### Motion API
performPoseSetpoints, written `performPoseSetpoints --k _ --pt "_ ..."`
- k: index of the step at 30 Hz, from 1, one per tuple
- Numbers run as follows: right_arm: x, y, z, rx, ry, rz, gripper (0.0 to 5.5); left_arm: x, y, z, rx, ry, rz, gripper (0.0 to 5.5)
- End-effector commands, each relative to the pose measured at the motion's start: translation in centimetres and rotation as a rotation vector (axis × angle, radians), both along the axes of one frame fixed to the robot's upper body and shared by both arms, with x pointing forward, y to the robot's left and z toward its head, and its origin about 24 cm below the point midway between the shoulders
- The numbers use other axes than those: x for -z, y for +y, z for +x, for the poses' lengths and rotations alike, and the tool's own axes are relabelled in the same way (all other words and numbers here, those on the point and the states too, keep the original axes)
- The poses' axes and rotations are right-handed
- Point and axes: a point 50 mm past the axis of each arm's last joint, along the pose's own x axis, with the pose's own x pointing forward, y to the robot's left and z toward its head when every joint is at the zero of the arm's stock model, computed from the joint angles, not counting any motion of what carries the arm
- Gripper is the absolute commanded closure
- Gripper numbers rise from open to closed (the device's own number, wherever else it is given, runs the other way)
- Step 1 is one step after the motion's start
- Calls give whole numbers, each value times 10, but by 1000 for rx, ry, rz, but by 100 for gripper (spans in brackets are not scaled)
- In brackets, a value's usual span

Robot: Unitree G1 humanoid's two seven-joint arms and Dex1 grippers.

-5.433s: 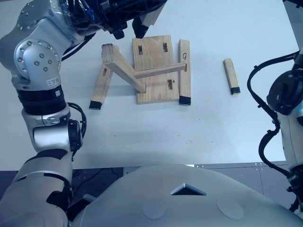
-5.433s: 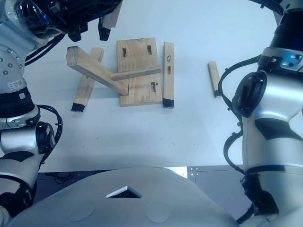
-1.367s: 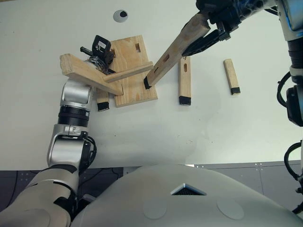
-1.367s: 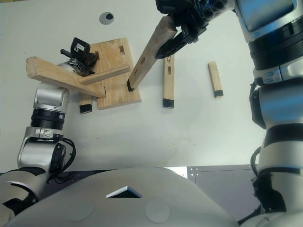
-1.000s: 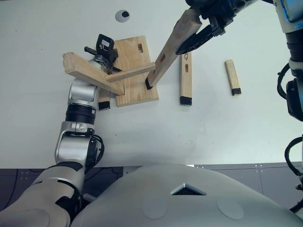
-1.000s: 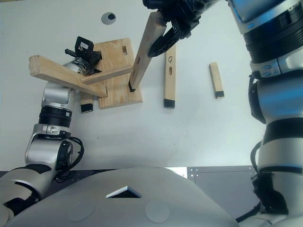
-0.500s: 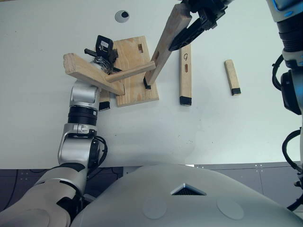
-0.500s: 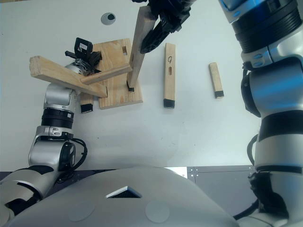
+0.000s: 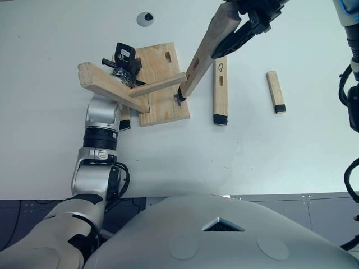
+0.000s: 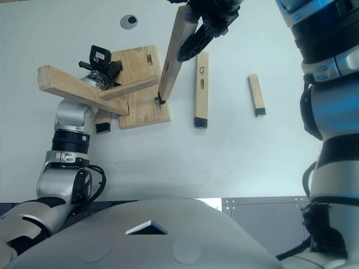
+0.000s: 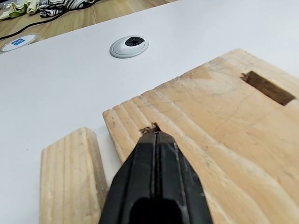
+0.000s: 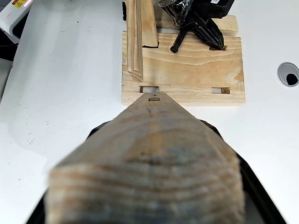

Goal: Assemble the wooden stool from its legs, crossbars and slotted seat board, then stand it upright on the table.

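Note:
The slotted seat board (image 9: 160,70) lies flat on the white table. One leg (image 9: 106,85) stands in it, leaning left, with a crossbar (image 9: 162,84) stuck in its side. My left gripper (image 9: 124,60) is shut, and its fingertips (image 11: 154,135) press on the board's far-left corner. My right gripper (image 9: 227,39) is shut on a second leg (image 9: 205,53), held tilted. That leg's black-tipped lower end sits at the board's near-right slot (image 12: 149,88), close to the crossbar's free end.
A loose leg (image 9: 220,89) lies just right of the board, and a short crossbar (image 9: 275,89) lies farther right. Another leg (image 9: 124,119) lies partly under my left arm. A round grommet (image 9: 147,18) sits in the table beyond the board.
My right gripper has leaned the held leg back to the right from nearly upright, and its lower end has shifted slightly right on the board. The left gripper has come down onto the board.

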Motion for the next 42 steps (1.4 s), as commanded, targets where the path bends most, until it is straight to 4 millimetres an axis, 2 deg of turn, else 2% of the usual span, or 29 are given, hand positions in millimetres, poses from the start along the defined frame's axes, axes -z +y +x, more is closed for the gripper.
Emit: performPoseSetpoints --k 1,8,17,21,24,30,42 --pt "0 -1 -3 11 34 0 346 23 -4 -13 -10 105 -15 550" --pt "-6 6 -8 17 79 72 346 25 -2 -14 -16 111 -19 550" --pt "20 0 4 93 72 55 346 25 -4 -13 0 114 -24 550" --pt "25 0 6 99 63 47 346 25 -5 -13 4 114 -26 550" --pt "24 1 2 66 31 25 347 24 -6 -13 2 111 -28 550" --pt "26 14 -21 -30 52 16 347 28 -12 -14 -4 115 -46 550" --pt "36 32 -28 -37 89 24 347 31 -16 -13 4 125 -45 550"
